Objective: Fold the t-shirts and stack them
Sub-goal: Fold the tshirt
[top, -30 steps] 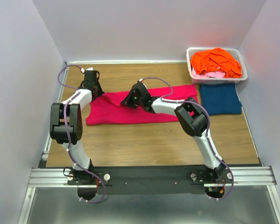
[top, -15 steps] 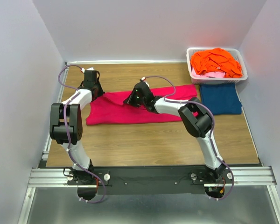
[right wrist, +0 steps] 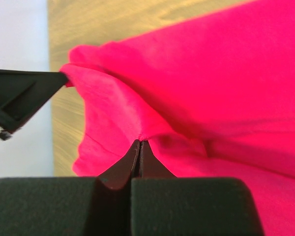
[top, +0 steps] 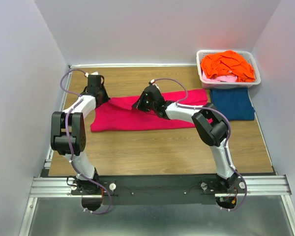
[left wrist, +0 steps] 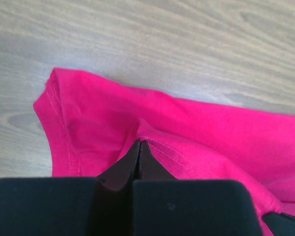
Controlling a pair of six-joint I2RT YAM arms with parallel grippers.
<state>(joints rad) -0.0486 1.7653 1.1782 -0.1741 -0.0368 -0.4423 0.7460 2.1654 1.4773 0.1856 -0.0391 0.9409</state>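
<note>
1. I see the magenta t-shirt (top: pixel 132 118) lying across the middle of the bench (top: pixel 162 147) as a long band that runs from the left part toward the right; its upper layer is lifted a little at two places.
2. The left end effector (top: pixel 103 98) is at the far left corner of this shirt; in the left wrist view its fingers (left wrist: pixel 123 164) are pressed together, and a small ridge of the pink cloth, beside a stitched hem, is pinched at their tips.
3. The right end effector (top: pixel 137 105) is near the middle of the far edge of the same shirt; in the right wrist view its jaws are also pressed together, and the cloth rises in a peak into the tips, so it pinches the magenta t-shirt too.
4. In the right wrist view the cloth between the two pinches makes a raised fold; a black part of the left end effector shows at the left border, at the corner of the cloth.
5. The dark blue t-shirt (top: pixel 231 103) lies flat as a folded rectangle on the right side of the bench, just beside the right end of the magenta t-shirt; I cannot tell if the two touch.
6. The white basket (top: pixel 200 69) stands at the far right corner, just behind the dark blue t-shirt; the orange t-shirt (top: pixel 227 64) is crumpled on top inside it, and the pale pink t-shirt (top: pixel 220 78) shows under it at the near side.
</note>
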